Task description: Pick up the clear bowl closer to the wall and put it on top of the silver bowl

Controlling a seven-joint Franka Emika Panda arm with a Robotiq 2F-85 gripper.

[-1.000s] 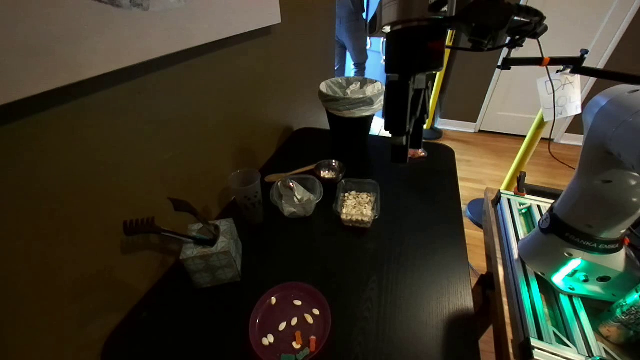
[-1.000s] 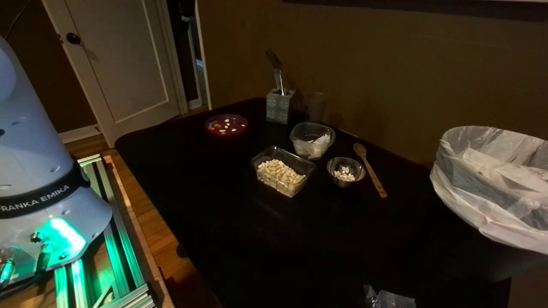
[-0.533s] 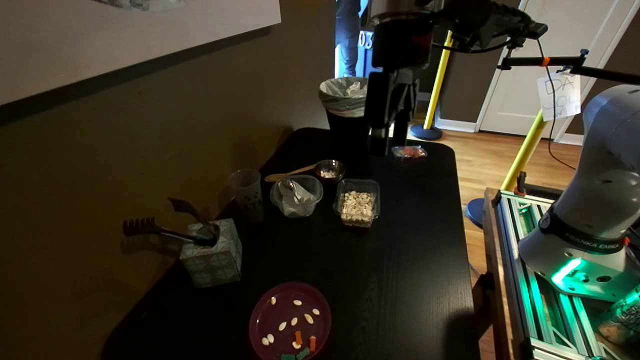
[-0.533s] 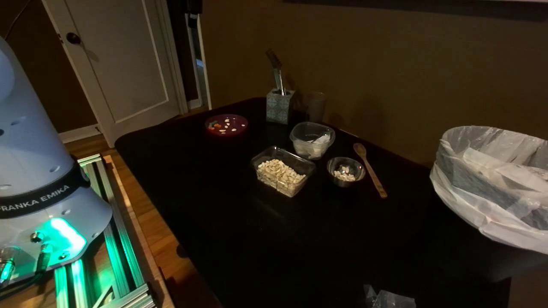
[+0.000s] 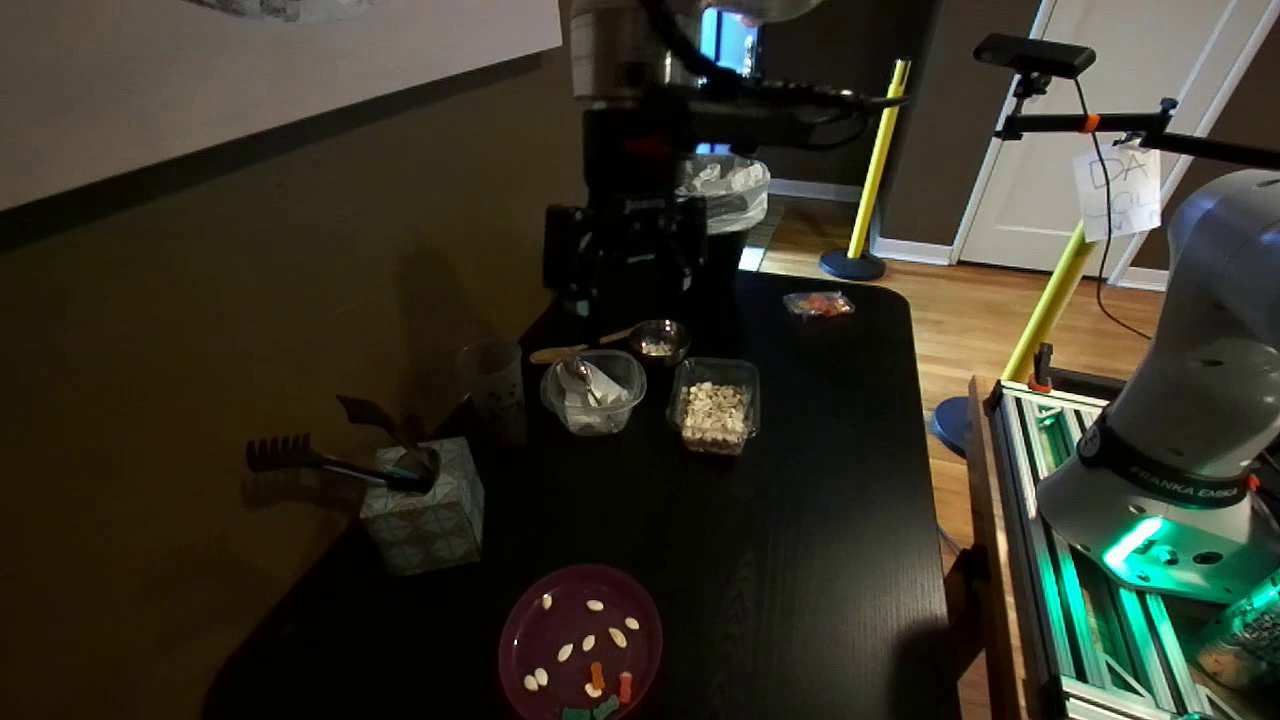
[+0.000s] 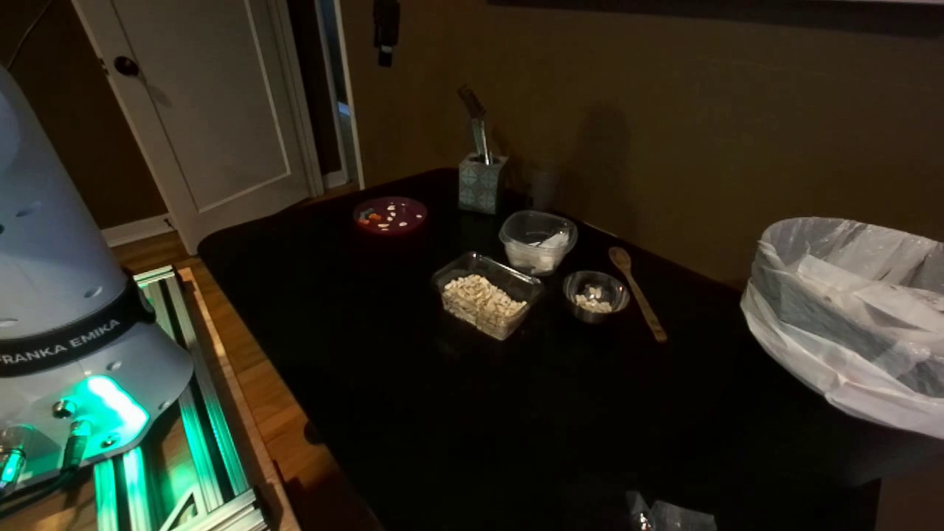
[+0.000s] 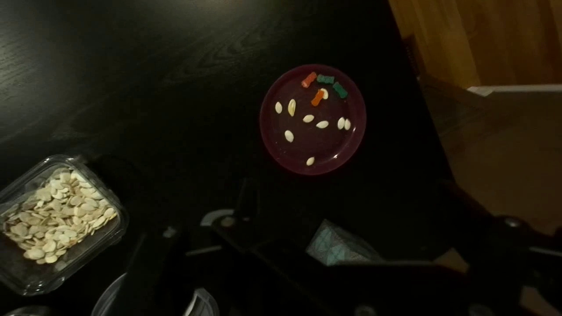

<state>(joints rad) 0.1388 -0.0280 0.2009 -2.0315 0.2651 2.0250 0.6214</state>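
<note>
The clear bowl near the wall holds white crumpled paper; it also shows in an exterior view. The small silver bowl with a few white seeds sits beside it, and shows too in an exterior view. My gripper is open and empty, high above the table near the wall, with its fingers wide apart. In the wrist view the dark gripper stands open. There the clear bowl is partly hidden behind a finger, and only the silver bowl's rim shows.
A clear box of seeds stands beside the clear bowl. A wooden spoon, a cup, a patterned box with utensils and a lined bin stand along the wall. A purple plate holds seeds and candies.
My gripper has moved left toward the wall and turned, so its fingers now show spread apart. A finger hangs lower at the top of an exterior view. The bowls have not moved.
</note>
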